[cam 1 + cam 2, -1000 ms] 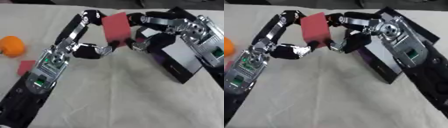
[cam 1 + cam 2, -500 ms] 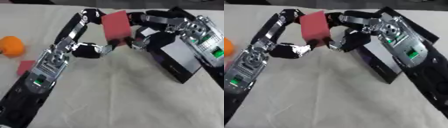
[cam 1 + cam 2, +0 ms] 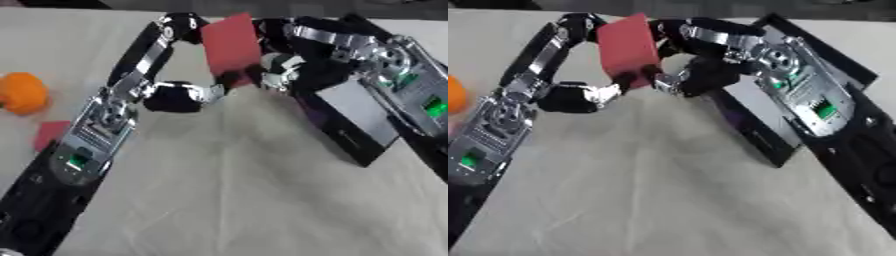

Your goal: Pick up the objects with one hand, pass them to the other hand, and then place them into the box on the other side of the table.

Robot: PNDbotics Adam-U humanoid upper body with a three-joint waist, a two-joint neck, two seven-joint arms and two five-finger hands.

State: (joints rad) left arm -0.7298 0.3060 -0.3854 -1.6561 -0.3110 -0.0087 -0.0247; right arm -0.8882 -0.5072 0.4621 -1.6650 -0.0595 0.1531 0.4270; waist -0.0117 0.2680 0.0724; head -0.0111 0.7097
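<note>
A red block (image 3: 232, 44) hangs upright above the table's far middle, held from both sides. My left hand (image 3: 175, 96) reaches it from the left, with fingers (image 3: 179, 24) arched over its top corner and the thumb under its lower edge. My right hand (image 3: 306, 70) comes from the right, fingers curled over the block's top right and thumb at its lower right. A black box (image 3: 337, 137) with a pale floor lies on the right, partly under my right arm. An orange round object (image 3: 22, 92) and a small red block lie at the left.
The pale cloth-covered table (image 3: 236, 200) stretches toward the near edge. My left forearm (image 3: 83, 150) crosses the lower left. My right forearm (image 3: 824, 110) covers much of the box.
Hardly anything: both hands stay on the red block, which has edged slightly toward the far side.
</note>
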